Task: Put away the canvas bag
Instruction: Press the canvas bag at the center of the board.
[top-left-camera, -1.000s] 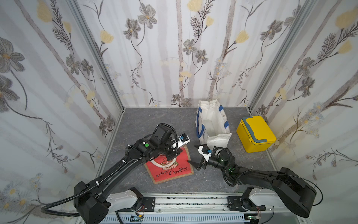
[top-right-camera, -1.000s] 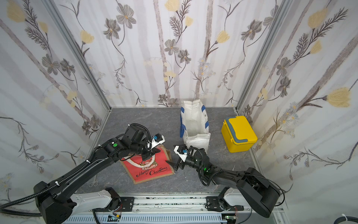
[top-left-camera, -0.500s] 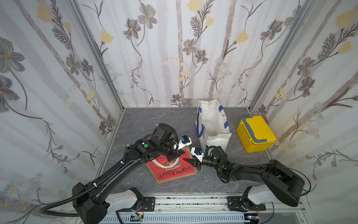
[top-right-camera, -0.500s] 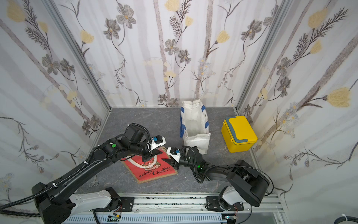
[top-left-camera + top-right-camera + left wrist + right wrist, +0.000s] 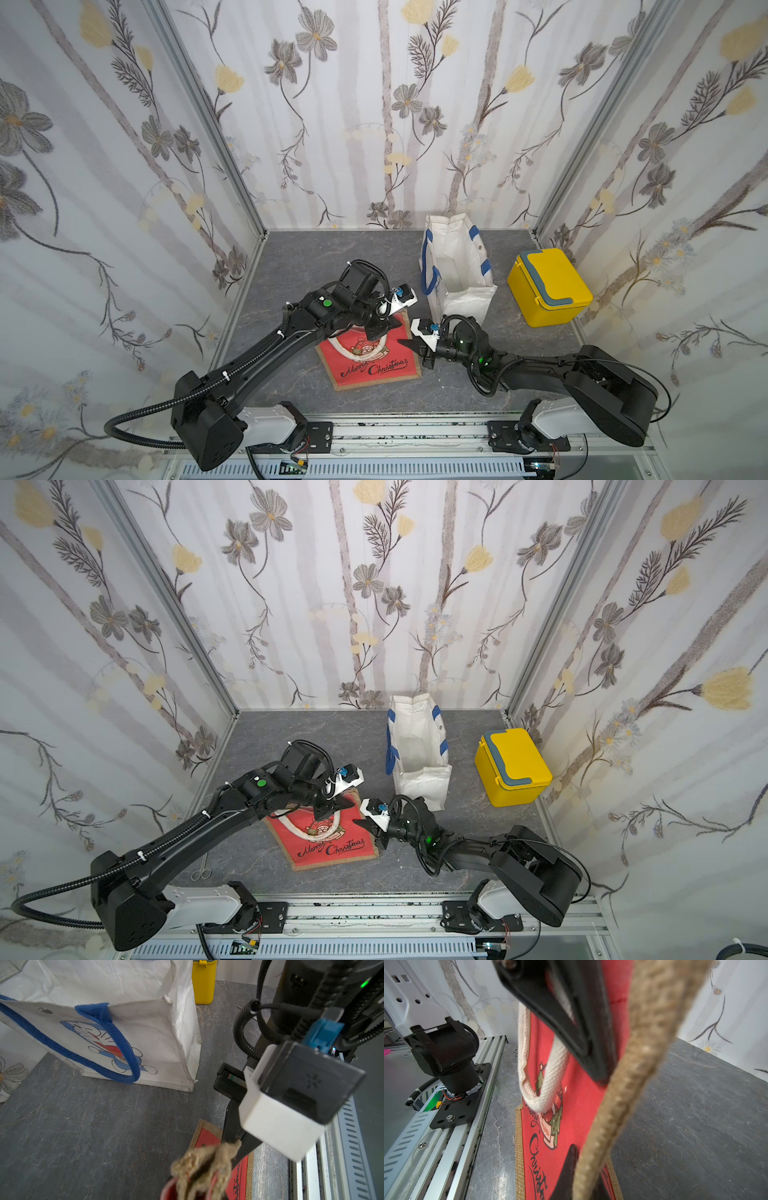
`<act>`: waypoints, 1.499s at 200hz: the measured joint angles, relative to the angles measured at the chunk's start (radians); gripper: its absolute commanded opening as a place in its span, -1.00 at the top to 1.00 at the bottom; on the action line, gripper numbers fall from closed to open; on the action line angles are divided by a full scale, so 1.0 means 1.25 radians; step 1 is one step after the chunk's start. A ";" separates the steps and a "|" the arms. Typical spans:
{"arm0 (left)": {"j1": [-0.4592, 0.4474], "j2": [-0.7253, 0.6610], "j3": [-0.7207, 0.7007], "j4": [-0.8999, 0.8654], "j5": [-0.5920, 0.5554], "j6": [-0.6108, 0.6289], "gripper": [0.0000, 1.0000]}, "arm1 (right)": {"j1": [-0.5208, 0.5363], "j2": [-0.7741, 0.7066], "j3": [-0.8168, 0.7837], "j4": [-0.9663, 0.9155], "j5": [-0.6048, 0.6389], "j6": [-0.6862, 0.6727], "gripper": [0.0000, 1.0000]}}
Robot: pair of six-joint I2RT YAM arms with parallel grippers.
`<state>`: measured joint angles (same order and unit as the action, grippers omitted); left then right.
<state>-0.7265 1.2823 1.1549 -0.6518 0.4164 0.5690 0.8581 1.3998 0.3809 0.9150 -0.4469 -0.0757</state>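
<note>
The grey counter [image 5: 316, 257] carries three large things. The largest, a white tote [image 5: 461, 266] with blue handles, stands upright toward 1 o'clock of the counter's middle. Its mouth is open, and nothing shows inside it in both top views. At its 3 o'clock, near but apart, sits a yellow box [image 5: 548, 286] with its lid down and its contents hidden. The red bag [image 5: 374, 365], the task's thing, lies toward 7 o'clock of the tote. Its long axis runs roughly 12 to 6, with its foot on the counter and its mouth end raised. Both arms meet at that raised end. The left gripper [image 5: 378, 330] has its jaws closed on bunched burlap at the top edge. The right gripper [image 5: 411, 344], at about 4 o'clock of the left, has its jaws closed too, seemingly on the burlap side edge near the top corner. The tote's mouth lies toward 1 o'clock of both grips, with the right arm nearer. The coming move probably means opening the right gripper while the left keeps its hold.
</note>
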 measured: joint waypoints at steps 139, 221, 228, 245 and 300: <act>-0.001 -0.108 -0.016 -0.014 -0.014 0.022 1.00 | 0.003 -0.140 -0.242 0.010 0.057 0.173 -0.76; -0.001 -0.113 -0.017 -0.014 0.000 0.018 1.00 | 0.022 0.115 -0.161 0.288 0.001 0.212 0.29; -0.001 -0.113 -0.020 -0.014 0.000 0.018 1.00 | 0.025 0.117 -0.157 0.299 0.002 0.212 0.42; -0.001 -0.113 -0.023 -0.012 -0.001 0.017 1.00 | 0.027 0.113 -0.157 0.316 0.008 0.211 1.00; 0.001 -0.124 -0.028 0.015 -0.004 0.017 1.00 | 0.041 0.012 -0.168 0.233 0.048 0.166 -0.33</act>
<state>-0.7254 1.1275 1.1198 -0.6331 0.4118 0.5907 0.9096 1.4147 0.1707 1.2068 -0.3870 0.1322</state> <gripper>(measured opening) 0.107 0.159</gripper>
